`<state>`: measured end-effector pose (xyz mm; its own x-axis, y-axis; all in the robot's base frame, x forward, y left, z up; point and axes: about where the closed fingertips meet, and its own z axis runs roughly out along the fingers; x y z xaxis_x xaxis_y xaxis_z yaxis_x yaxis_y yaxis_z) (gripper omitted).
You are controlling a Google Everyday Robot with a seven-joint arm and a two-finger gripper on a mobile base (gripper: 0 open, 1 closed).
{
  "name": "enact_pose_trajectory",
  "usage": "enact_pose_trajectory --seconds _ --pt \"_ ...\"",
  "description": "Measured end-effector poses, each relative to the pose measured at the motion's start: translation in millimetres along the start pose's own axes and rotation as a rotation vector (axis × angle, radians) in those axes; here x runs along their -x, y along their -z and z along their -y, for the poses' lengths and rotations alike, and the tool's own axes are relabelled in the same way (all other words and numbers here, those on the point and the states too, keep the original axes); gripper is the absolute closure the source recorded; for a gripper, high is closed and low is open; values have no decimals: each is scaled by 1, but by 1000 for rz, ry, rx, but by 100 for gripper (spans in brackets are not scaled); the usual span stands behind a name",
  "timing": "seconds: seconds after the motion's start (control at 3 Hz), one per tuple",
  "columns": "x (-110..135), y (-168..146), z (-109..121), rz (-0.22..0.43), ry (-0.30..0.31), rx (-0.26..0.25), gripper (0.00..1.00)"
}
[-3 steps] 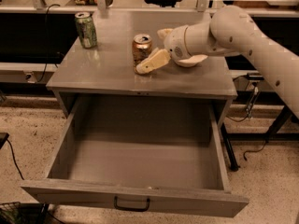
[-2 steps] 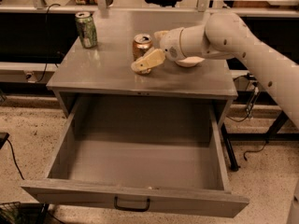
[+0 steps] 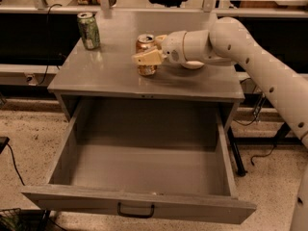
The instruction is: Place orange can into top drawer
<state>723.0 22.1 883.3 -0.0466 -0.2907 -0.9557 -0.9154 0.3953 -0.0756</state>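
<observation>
Contact is what seems to be changing: over the last second my pincer (image 3: 149, 56) has been sliding leftward above the surface (image 3: 106, 73). Where it was hanging just beside the orange can (image 3: 144, 43), it is now lying across the can's front, its pale tip overlapping the label. The can itself is not moving (it is standing upright in the same spot, near the middle of the surface, with its silver top showing). Whether the pincer is already pinching the can or only bracketing it loosely, I cannot tell. The green can (image 3: 89, 30) is standing well apart at the back left corner, so it is not getting in my way. Below, the top drawer (image 3: 144, 203) is hanging wide open, its grey floor showing and its dark handle (image 3: 136, 211) facing the camera. I am judging that the reach is ending and the grasp is beginning. Lifting the can and carrying it forward over the drawer are still lying ahead, and a clumsy squeeze now could be tipping it over.
</observation>
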Motion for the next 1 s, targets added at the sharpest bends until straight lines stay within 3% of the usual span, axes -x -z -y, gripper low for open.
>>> enact_pose_trajectory --seconds 0.33,0.67,1.0 --pt "12 -1 -6 72 101 44 64" --pt "42 3 -11 71 245 66 88" --pt "71 12 -31 37 307 109 100"
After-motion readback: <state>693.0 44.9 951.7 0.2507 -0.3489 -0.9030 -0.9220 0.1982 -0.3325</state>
